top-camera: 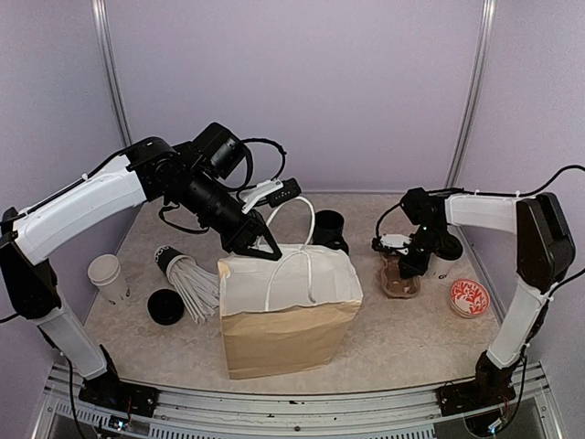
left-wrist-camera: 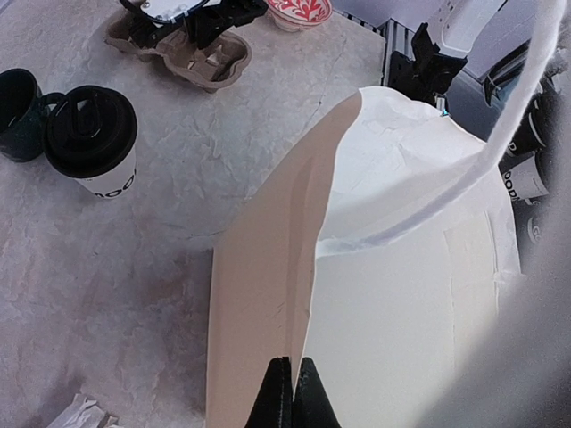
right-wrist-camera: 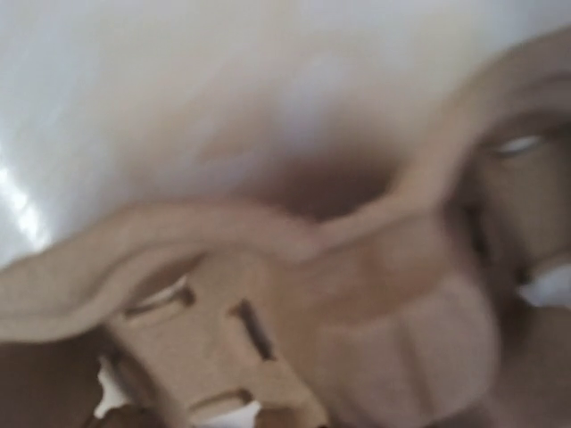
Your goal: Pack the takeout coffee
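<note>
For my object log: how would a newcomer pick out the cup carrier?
Start at the paper bag in the middle of the table and look right, toward the right arm. The cup carrier lies flat where that arm reaches down. It is the only brown moulded tray, unlike the red patterned dish beside it.

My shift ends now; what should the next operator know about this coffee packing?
Left gripper: jaws shut on the rim of the paper bag.
Right gripper: at the cardboard carrier, jaws unclear.
Lidded cup stands beside the green mug; unlidded cup at far left, loose lid near it.
No cup seen in bag or carrier.
To do, probably: cups into carrier, then bag.
</note>
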Robot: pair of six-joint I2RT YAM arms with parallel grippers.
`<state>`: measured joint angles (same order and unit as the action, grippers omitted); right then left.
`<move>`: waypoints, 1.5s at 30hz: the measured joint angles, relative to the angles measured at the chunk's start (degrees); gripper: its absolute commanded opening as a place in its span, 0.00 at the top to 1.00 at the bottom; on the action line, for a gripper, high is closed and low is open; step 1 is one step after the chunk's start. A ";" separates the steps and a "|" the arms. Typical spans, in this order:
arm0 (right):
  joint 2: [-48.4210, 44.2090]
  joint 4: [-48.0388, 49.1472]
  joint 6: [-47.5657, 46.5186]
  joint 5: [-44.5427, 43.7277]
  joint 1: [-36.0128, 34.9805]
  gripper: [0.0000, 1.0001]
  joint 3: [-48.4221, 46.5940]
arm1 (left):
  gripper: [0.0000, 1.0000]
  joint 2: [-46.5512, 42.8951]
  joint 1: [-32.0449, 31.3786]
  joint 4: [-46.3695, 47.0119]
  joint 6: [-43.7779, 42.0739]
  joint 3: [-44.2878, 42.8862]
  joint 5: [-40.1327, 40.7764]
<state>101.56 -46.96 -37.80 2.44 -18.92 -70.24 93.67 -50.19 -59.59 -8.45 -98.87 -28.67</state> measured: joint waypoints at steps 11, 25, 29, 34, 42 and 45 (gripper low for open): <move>1.81 -3.17 12.44 7.19 3.58 0.57 -11.78 | 1.00 0.02 0.00 0.00 0.02 0.09 0.31; 8.57 -7.23 20.81 8.04 4.48 0.56 -13.55 | 1.00 0.24 0.00 0.04 0.04 0.09 0.48; 8.96 -7.52 21.18 7.96 4.48 0.56 -13.73 | 1.00 0.74 0.00 0.22 0.04 0.09 0.63; 9.84 -8.04 21.24 7.85 4.48 0.54 -14.43 | 1.00 1.33 0.00 0.50 0.04 0.09 0.63; 11.30 -8.81 21.22 8.74 4.48 0.51 -16.33 | 1.00 1.57 -0.02 0.81 0.04 0.09 0.63; 11.76 -8.98 21.16 8.92 4.46 0.51 -17.05 | 1.00 1.64 0.00 0.85 0.07 0.09 0.63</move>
<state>113.32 -55.94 -16.64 11.35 -14.46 -87.29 95.31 -50.19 -58.74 -8.38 -98.78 -28.03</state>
